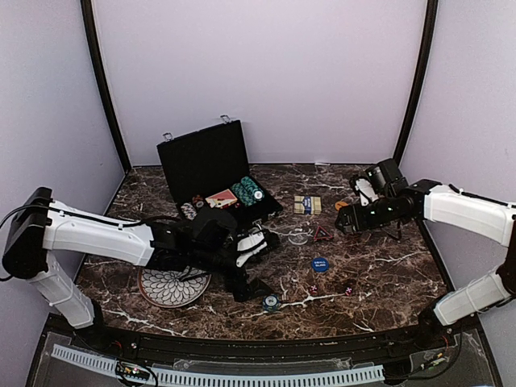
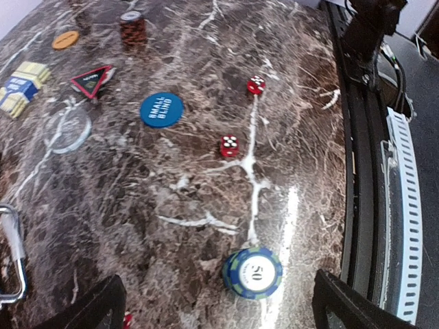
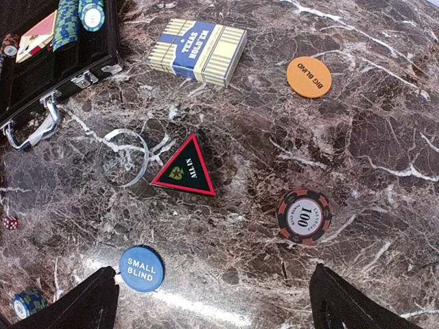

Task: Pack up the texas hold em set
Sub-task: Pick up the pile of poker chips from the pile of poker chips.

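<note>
Hovering over the marble table (image 1: 387,274), the left gripper (image 2: 219,301) holds its jaws wide and empty, a blue 50 chip (image 2: 252,273) lying just ahead between the fingers. The right gripper (image 3: 212,301), equally wide and empty, hangs near a red 100 chip (image 3: 304,216). The black briefcase (image 1: 205,161) stands open at the back left, chips and cards inside. Loose on the marble lie a card deck (image 3: 197,49), a blue button (image 3: 141,269), an orange button (image 3: 309,76) and two red dice (image 2: 230,145).

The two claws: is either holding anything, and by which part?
Nothing is held. The left gripper and right gripper both hang open above the table.
</note>
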Robot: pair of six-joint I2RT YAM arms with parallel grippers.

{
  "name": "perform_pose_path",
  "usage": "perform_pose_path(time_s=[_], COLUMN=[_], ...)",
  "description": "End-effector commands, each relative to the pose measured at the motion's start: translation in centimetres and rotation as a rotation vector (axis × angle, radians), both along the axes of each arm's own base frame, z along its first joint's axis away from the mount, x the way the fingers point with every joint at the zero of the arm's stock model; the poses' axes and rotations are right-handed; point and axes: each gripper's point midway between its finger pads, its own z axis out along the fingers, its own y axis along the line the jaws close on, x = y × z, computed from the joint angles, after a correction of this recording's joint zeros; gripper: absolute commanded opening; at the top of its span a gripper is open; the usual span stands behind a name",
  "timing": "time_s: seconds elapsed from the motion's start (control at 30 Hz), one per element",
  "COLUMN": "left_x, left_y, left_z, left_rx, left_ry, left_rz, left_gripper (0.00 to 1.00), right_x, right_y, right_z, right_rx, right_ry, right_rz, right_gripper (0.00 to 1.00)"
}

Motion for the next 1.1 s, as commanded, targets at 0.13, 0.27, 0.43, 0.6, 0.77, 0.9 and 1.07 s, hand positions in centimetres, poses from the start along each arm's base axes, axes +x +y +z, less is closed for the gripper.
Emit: perform_pose_path(time_s=[0.13,0.27,0.43,0.6,0.77,0.9,1.07], left_x=[-3.8,-4.3,-4.2,-4.2,-4.2,-4.0,-3.7], left_y=[-1.9,-2.2,-2.4,-2.4,-2.5,-2.5,-2.3], left_z=[-3.6,-5.1,-6.8,-7.9,-8.7,-9.0,-9.4], left_rx=[0.155,0.212,0.256,0.288,0.306,0.315,0.329], left_ry=[0.031,0.04,0.041,0.048,0.057,0.047,0.03], left_rz=[-0.257,-0.291,-0.314,-0.331,-0.34,-0.336,-0.328], left_gripper=[0.97,0.96,0.9,0.84,0.79,0.76,0.71], right_x=[-0.3,-0.4,-0.6,-0.9,-0.9,-0.9,-0.9], right_y=[0.6,0.7,0.6,0.9,1.1,1.3,1.4], right_z=[-0.1,-0.2,-0.5,-0.9,-1.5,-1.9,-2.1], right_rx=[0.025,0.03,0.034,0.047,0.045,0.045,0.043], right_ry=[-0.012,-0.012,-0.009,0.008,0.024,0.036,0.042], right_rz=[0.014,0.013,0.007,0.019,0.026,0.032,0.038], right_gripper=[0.98,0.98,0.98,0.99,0.98,0.99,0.99])
